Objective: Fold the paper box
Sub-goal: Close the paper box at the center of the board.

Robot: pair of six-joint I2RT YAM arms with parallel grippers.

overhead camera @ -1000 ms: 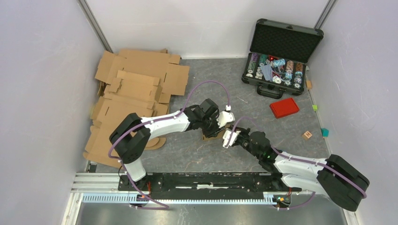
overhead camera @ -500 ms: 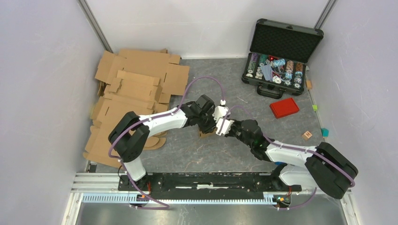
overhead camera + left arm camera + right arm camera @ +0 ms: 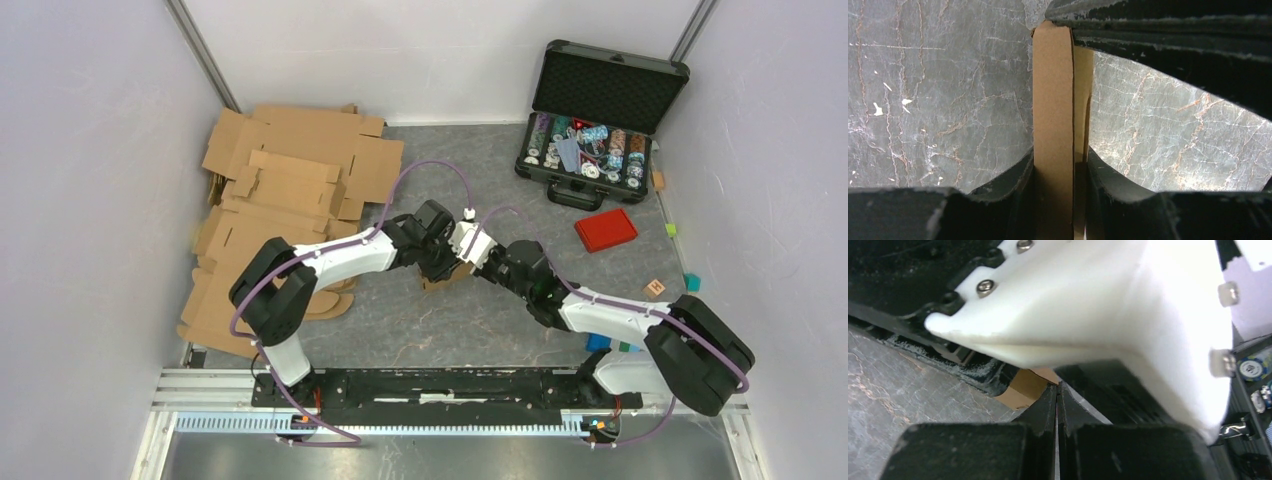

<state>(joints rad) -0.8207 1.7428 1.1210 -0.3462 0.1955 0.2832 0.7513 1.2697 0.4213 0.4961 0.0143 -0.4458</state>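
Note:
The paper box (image 3: 1053, 100), small and brown, stands edge-on between the fingers (image 3: 1013, 175) of my left gripper (image 3: 1060, 155), which is shut on it just above the grey floor. From above only a sliver of the paper box (image 3: 445, 279) shows under the left gripper (image 3: 448, 263). My right gripper (image 3: 1057, 387) is shut with nothing between its jaws. Its tips press in beside a curved flap of the paper box (image 3: 1025, 386), right under the left wrist's white housing (image 3: 1098, 305). The right gripper (image 3: 472, 256) meets the left one mid-floor.
Large brown cardboard sheets (image 3: 280, 200) pile up at the left. An open black case (image 3: 590, 150) of poker chips stands back right. A red lid (image 3: 606, 229), a wooden cube (image 3: 655, 288) and a teal block (image 3: 692, 283) lie right of the arms.
The right arm has reached forward and left up to the left gripper, and its jaws have stayed shut. The left gripper has edged slightly left, still holding the box.

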